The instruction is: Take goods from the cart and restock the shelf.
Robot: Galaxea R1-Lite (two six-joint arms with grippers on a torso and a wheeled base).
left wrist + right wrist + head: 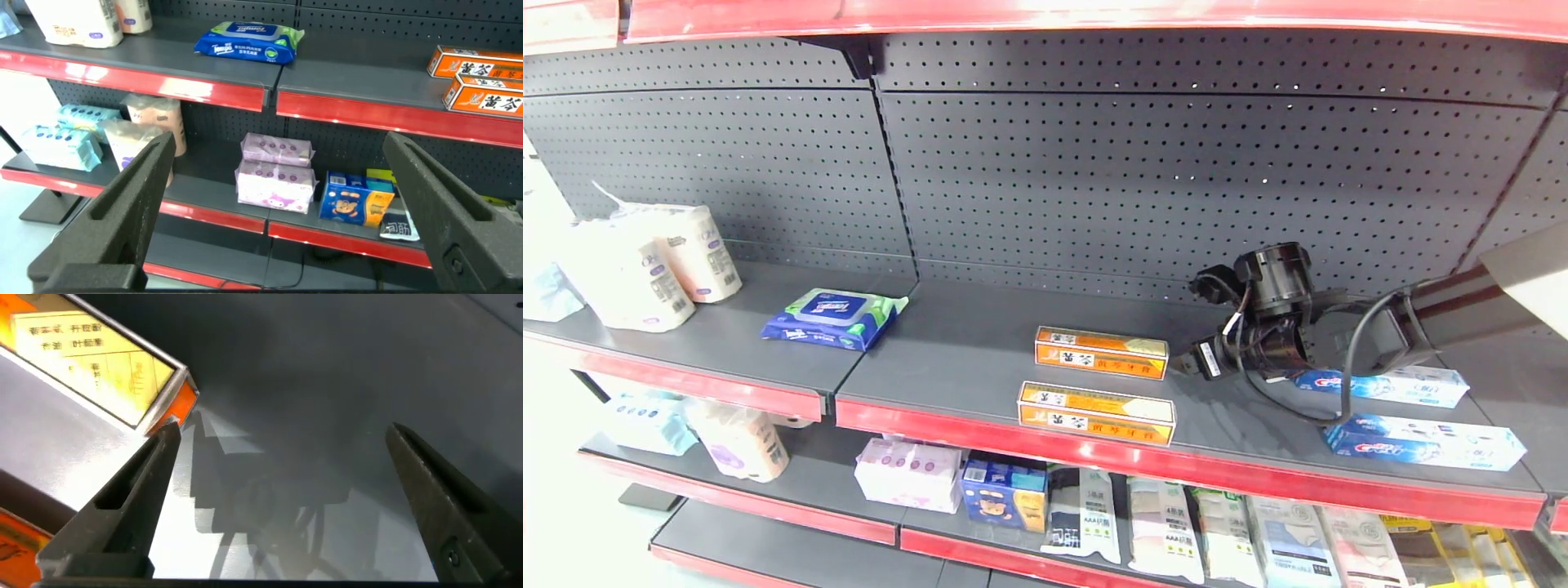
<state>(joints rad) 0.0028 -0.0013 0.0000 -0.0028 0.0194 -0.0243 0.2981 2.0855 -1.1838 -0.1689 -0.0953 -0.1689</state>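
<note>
Right end effector (282,506) released, empty, low over shelf (980,343), one fingertip just beside rear orange box (1101,353). Front orange box (1096,412) at shelf edge. Blue box (1425,441) near arm. Left end effector (278,204) released, empty, facing lower shelves.

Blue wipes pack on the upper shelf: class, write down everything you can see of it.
The pack is a soft plastic pouch, dark blue with a green end and a white-edged label flap on top. It lies flat on the grey shelf, slightly skewed, its green end near the seam between two boards. Only the shelf touches it; white rolls stand apart to the left, orange boxes to the right.
</note>
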